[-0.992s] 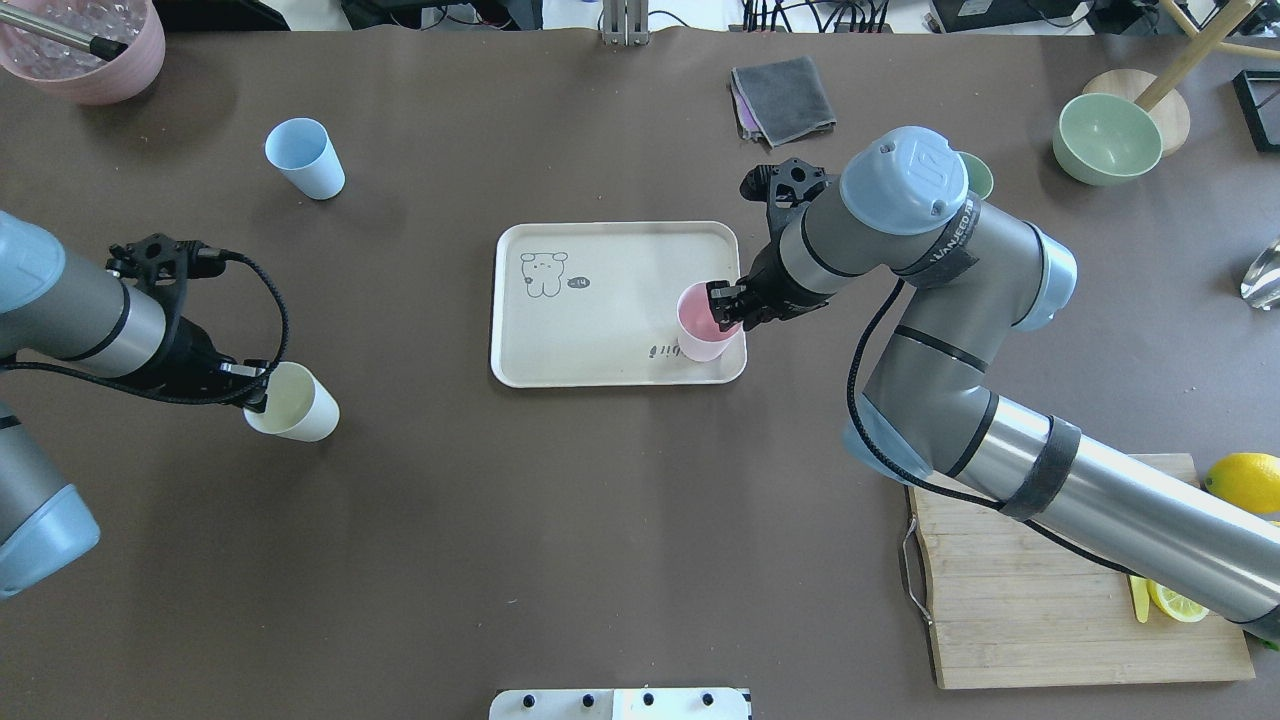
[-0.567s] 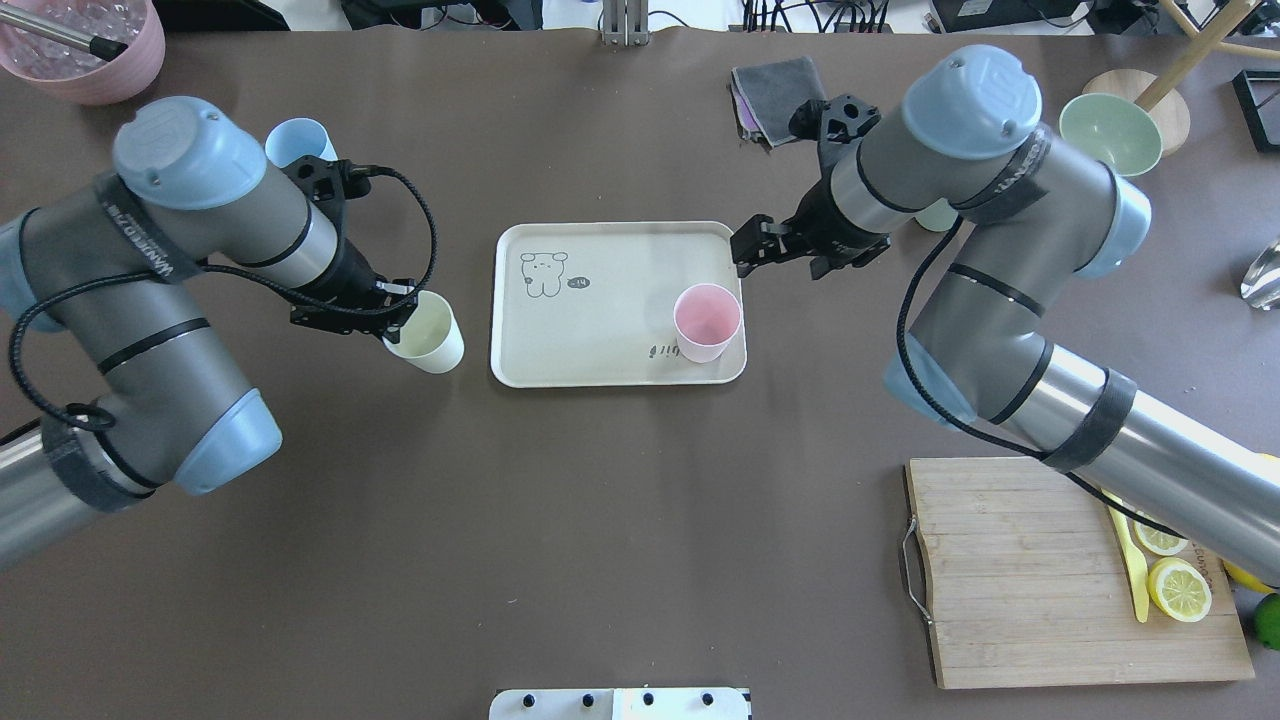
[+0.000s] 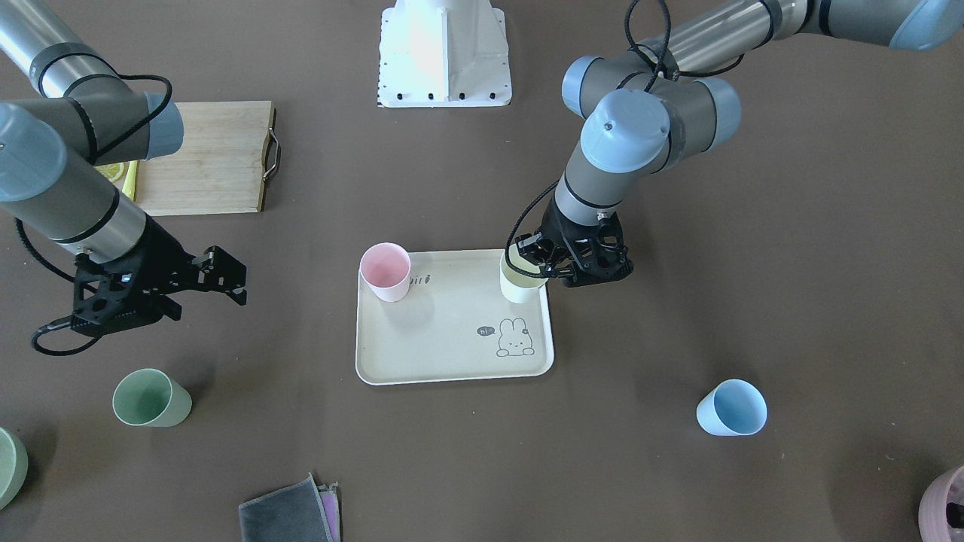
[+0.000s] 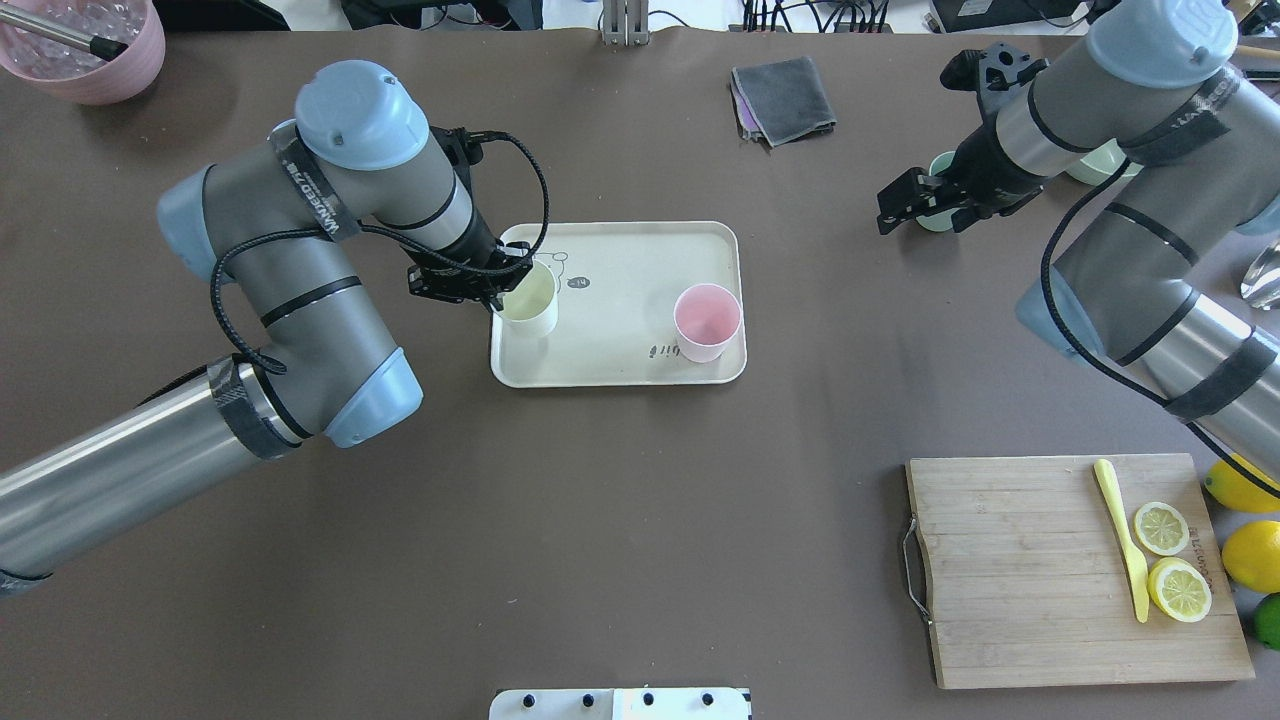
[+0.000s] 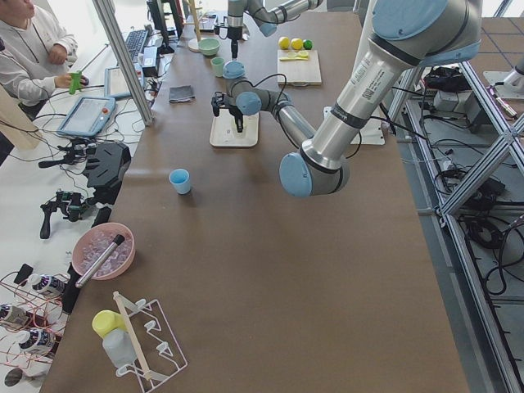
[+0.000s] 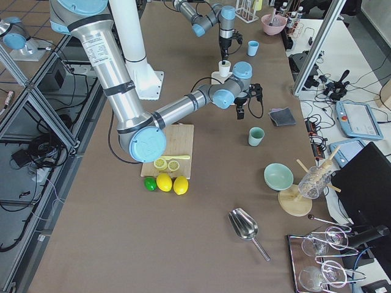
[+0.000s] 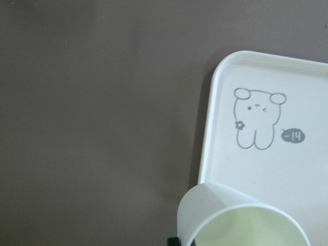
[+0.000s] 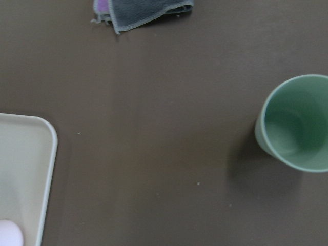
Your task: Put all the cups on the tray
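The cream tray holds the pink cup upright at its right end. My left gripper is shut on the cream-white cup and holds it at the tray's left end, beside the bunny drawing; it also shows in the left wrist view. My right gripper is open and empty, right of the tray, next to the sage green cup, which the right wrist view shows upright on the table. The light blue cup stands alone on the table; my left arm hides it in the overhead view.
A bamboo cutting board with lemon slices and a yellow knife lies front right. A grey cloth lies behind the tray. A pale green bowl and a mauve-pink pot stand at the far corners.
My left arm carried the cream-white cup rightward onto the tray's left end. My right gripper let go of the pink cup and moved away right, to beside the green cup.
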